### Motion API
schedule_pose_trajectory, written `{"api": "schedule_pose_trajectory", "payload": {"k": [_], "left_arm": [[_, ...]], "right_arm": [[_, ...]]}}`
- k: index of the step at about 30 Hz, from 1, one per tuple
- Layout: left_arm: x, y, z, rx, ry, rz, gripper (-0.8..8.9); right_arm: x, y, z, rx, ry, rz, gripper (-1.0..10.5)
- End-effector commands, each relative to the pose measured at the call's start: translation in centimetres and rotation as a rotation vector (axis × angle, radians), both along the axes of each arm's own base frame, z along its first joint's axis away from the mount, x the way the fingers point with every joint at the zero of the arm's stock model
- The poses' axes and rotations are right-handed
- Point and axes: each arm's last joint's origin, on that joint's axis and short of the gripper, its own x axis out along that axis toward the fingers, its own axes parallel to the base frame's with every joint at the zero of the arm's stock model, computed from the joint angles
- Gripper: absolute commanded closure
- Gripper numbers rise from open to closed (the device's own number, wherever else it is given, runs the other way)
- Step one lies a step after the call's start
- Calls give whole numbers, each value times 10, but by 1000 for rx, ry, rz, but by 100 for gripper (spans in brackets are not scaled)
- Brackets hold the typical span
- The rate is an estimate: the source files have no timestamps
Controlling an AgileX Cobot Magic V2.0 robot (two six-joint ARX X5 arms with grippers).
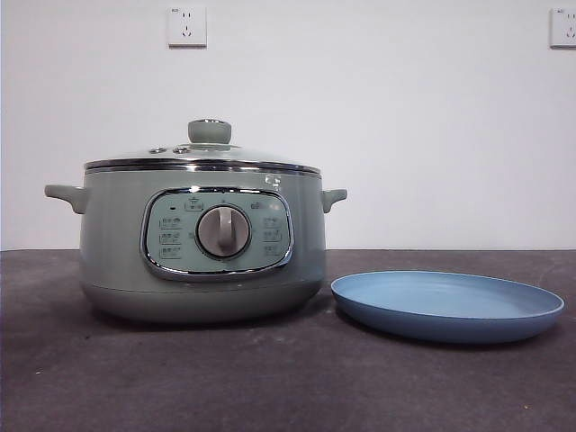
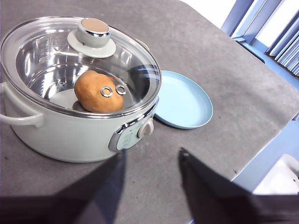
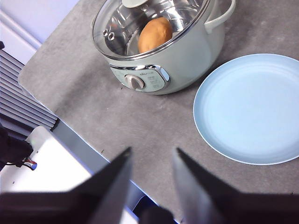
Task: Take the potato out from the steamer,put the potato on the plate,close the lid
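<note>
The sage-green steamer [image 1: 200,243] stands on the table with its glass lid [image 1: 202,153] on. The orange-brown potato [image 2: 98,91] lies inside, seen through the lid in both wrist views [image 3: 155,33]. The empty light-blue plate [image 1: 447,304] lies right beside the steamer on the right; it also shows in the left wrist view [image 2: 183,99] and the right wrist view [image 3: 252,106]. My left gripper [image 2: 152,161] is open and empty, high above the table in front of the steamer. My right gripper [image 3: 152,156] is open and empty, also high and back from the pot.
The dark grey table [image 1: 288,378] ends at an edge near both grippers [image 3: 70,135]. A white wall with two sockets [image 1: 187,26] stands behind. Neither arm shows in the front view.
</note>
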Motion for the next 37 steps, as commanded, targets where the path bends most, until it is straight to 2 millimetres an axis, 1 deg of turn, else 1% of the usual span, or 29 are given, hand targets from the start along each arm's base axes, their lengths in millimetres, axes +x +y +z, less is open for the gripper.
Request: {"api": "schedule_pose_trajectory", "payload": {"k": [1, 6, 11, 14, 20, 25, 32, 37], "left_arm": [[0, 0, 2, 11, -34, -6, 220], [3, 1, 6, 19, -77, 24, 220], [15, 1, 13, 25, -64, 43, 220], [28, -2, 21, 28, -68, 28, 220], [66, -13, 40, 66, -95, -11, 220], [105, -32, 48, 148, -95, -20, 220], [161, -64, 45, 219, -78, -37, 220], [193, -87, 34, 250, -81, -37, 221]], "right_arm": [[0, 0, 0, 5, 2, 0, 289], [0, 0, 0, 5, 3, 0, 289], [1, 0, 0, 6, 0, 0, 289], [1, 0, 0, 7, -1, -1, 289], [1, 0, 0, 7, -1, -1, 289], [1, 0, 0, 7, -1, -1, 289], [1, 0, 0, 7, -1, -2, 290], [1, 0, 0, 7, -1, -2, 290]]}}
